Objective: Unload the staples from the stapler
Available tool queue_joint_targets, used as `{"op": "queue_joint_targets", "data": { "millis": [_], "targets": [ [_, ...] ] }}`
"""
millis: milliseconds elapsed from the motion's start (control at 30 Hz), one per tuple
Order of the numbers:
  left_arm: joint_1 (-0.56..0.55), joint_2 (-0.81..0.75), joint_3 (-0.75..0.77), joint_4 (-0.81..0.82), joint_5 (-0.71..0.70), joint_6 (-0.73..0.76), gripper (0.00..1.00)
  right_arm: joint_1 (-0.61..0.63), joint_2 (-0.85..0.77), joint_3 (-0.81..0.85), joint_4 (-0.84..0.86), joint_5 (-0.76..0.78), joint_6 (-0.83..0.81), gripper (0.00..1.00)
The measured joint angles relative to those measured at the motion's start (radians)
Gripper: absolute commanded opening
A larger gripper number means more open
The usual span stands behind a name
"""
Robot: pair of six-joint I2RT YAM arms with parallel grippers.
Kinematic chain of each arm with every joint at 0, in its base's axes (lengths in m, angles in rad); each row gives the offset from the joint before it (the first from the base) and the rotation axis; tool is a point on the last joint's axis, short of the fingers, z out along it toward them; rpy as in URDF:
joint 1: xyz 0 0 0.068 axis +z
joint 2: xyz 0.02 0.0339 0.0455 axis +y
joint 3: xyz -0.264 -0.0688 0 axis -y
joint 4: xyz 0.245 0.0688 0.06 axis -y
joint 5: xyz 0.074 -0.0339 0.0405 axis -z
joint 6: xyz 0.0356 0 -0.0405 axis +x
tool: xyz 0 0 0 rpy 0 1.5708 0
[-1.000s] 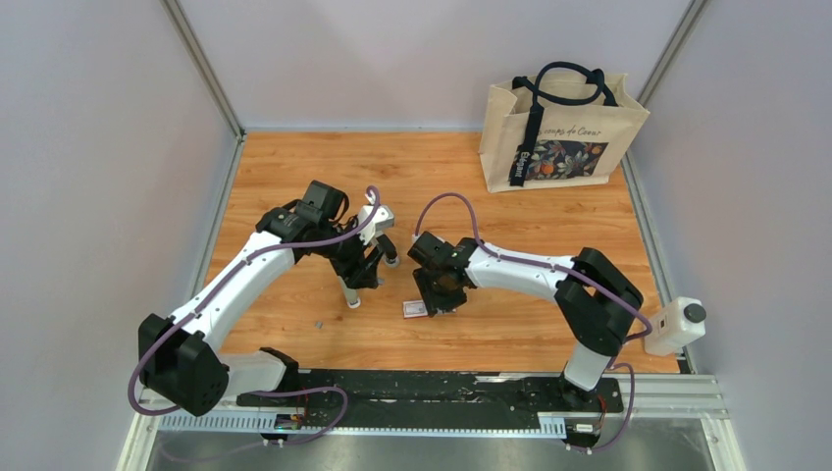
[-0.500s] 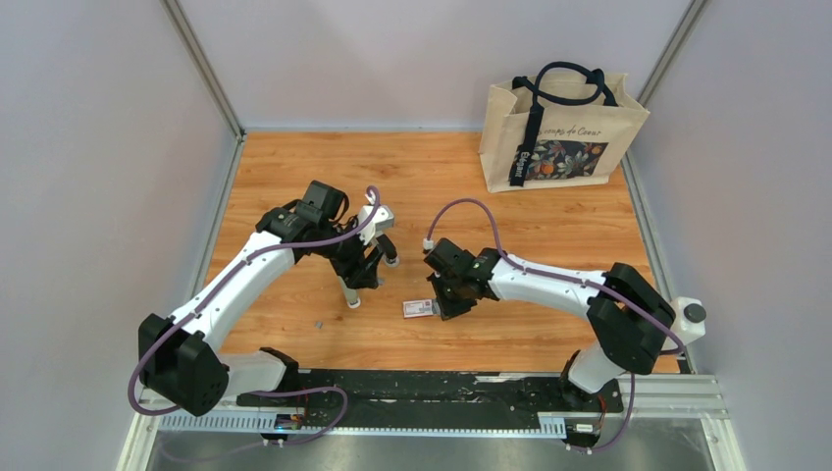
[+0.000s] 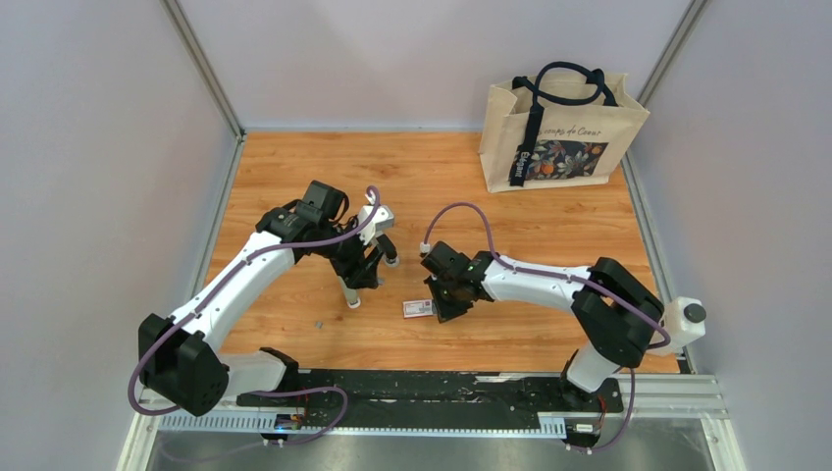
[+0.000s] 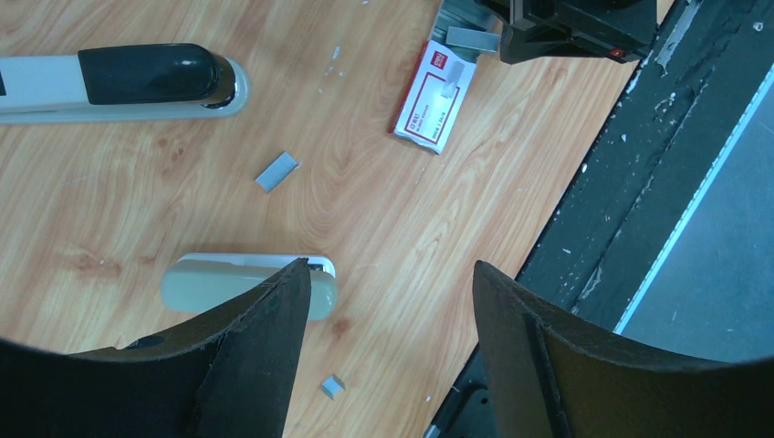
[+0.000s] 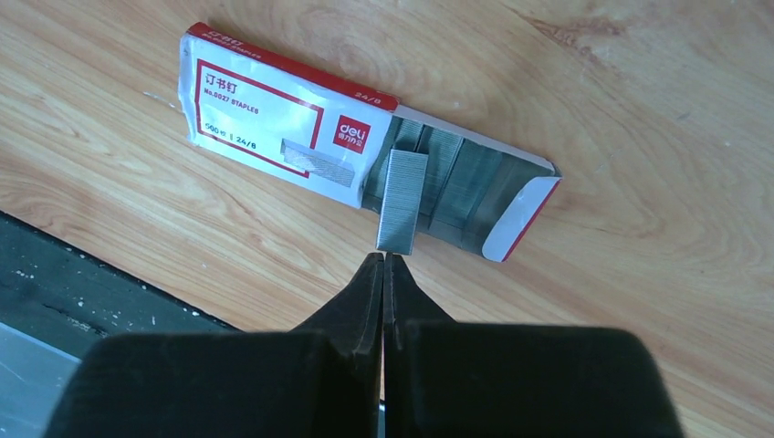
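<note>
On the wooden table (image 3: pixel 549 235), my left gripper (image 4: pixel 392 274) hangs to the left of the staple box (image 4: pixel 436 100), fingers spread wide and holding nothing. My right gripper (image 5: pixel 384 257) sits right at the box, shut and empty just at one end of a staple strip (image 5: pixel 402 203) that reaches over the box's open tray. The stapler (image 4: pixel 151 75) lies left of the box, under my left gripper but apart from its fingers. A loose staple bit (image 4: pixel 277 171) lies between stapler and box.
</note>
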Motion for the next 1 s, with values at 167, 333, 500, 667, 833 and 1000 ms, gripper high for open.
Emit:
{"op": "queue_joint_targets", "data": {
  "millis": [167, 333, 500, 667, 833, 1000],
  "targets": [
    [0.0, 0.0, 0.0, 0.0, 0.0, 0.0, 0.73, 0.0, 0.02, 0.001, 0.006, -0.001, -0.002, 0.0],
    [0.0, 0.001, 0.0, 0.001, 0.0, 0.0, 0.73, 0.0, 0.032, 0.011, 0.008, -0.002, -0.004, 0.0],
    [0.0, 0.001, 0.0, 0.002, 0.0, -0.002, 0.73, -0.002, 0.035, 0.022, 0.008, -0.004, -0.011, 0.0],
    [0.0, 0.001, 0.0, 0.003, 0.0, -0.003, 0.73, -0.002, 0.042, 0.042, 0.007, -0.009, -0.021, 0.0],
    [0.0, 0.001, -0.001, 0.003, 0.0, -0.003, 0.73, -0.002, 0.051, 0.059, 0.007, -0.011, -0.027, 0.0],
    [0.0, 0.001, -0.011, 0.005, 0.0, -0.003, 0.73, -0.002, 0.061, 0.075, 0.006, -0.012, -0.031, 0.0]
  ]
}}
